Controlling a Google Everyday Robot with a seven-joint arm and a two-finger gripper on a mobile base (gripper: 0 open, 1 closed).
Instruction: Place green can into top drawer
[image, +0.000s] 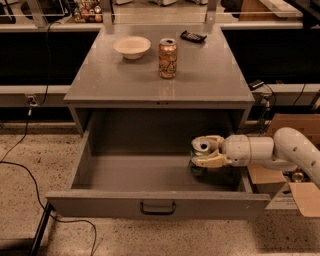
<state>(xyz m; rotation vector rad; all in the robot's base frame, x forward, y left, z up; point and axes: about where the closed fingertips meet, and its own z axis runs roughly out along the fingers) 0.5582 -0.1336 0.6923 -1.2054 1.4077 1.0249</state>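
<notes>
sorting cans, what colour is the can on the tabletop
Orange-copper can, camera view; the gripper is releasing the green can inside the open drawer.

On the grey metal tabletop (210, 82) stand a shallow cream bowl (132, 47) and, just beside it, an upright orange-copper can (168, 58); a small black object (193, 36) lies behind.

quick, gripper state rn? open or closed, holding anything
Gripper: opening, releasing the green can, inside the open top drawer, near its right side.
</notes>
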